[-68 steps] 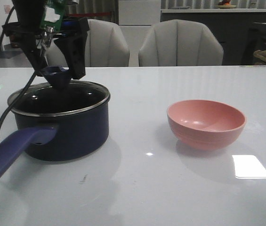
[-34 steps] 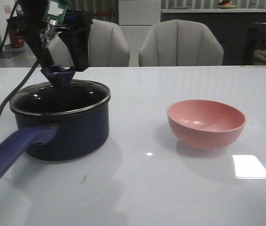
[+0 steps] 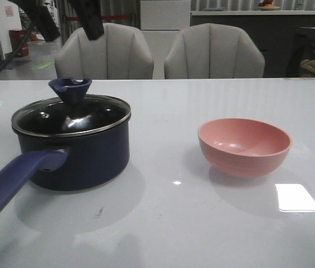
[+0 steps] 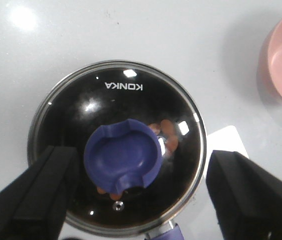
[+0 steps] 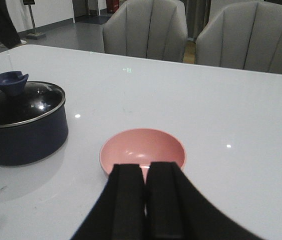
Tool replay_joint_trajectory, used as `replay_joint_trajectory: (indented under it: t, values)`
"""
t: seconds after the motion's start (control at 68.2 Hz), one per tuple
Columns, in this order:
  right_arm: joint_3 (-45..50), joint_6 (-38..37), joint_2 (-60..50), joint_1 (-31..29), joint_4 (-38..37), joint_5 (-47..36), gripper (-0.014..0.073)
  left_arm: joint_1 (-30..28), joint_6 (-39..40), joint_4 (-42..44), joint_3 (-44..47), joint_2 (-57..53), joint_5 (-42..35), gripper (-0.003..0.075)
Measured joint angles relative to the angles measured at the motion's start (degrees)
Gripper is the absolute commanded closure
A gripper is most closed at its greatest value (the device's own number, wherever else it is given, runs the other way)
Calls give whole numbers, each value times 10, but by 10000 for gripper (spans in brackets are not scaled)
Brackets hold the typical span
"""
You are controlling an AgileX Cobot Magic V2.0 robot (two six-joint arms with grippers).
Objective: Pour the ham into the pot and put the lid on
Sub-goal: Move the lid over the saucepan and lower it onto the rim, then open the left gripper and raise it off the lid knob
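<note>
Two jaws of the left gripper (image 4: 141, 197) stand spread wide, directly above the lid (image 3: 71, 115), clear of its knob (image 4: 123, 161). The lid sits level on the pot (image 3: 85, 156); ham (image 4: 161, 131) shows through the glass. The pot's handle (image 3: 12, 181) points toward 7 o'clock. The right gripper (image 5: 145, 200) is pressed together near the pink bowl (image 3: 244, 146).

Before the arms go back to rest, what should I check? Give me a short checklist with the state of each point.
1. Lid sits flat on the pot: ok.
2. Ham inside, seen through the glass: ok.
3. Left gripper open, clear of the knob: ok.
4. Bowl empty: ok.
5. Right gripper shut, holding nothing: ok.
6. No ham spilled on the table: ok, none seen.
</note>
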State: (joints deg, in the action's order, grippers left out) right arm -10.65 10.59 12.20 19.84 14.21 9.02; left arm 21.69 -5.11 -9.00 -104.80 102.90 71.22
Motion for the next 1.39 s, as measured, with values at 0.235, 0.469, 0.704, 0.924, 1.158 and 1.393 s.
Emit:
replay_joint_trajectory:
  t: [0.235,0.469,0.704,0.924,1.158,1.393]
  values:
    - [0,0,0,0,0,0,435,-1,0,6,127,-148,-68,168]
    - [0,0,0,0,0,0,435,-1,0,8,315,-309,-181,168]
    - [0,0,0,0,0,0,435,-2,-1,1,493,-477,-275,168]
    - [0,0,0,0,0,0,435,-2,-1,-1,657,-676,-361,171]
    - [0,0,0,0,0,0,435,-2,-1,-2,783,-887,-417,397]
    - [0,0,0,0,0,0,435,-2,-2,-2,857,-978,-473,601]
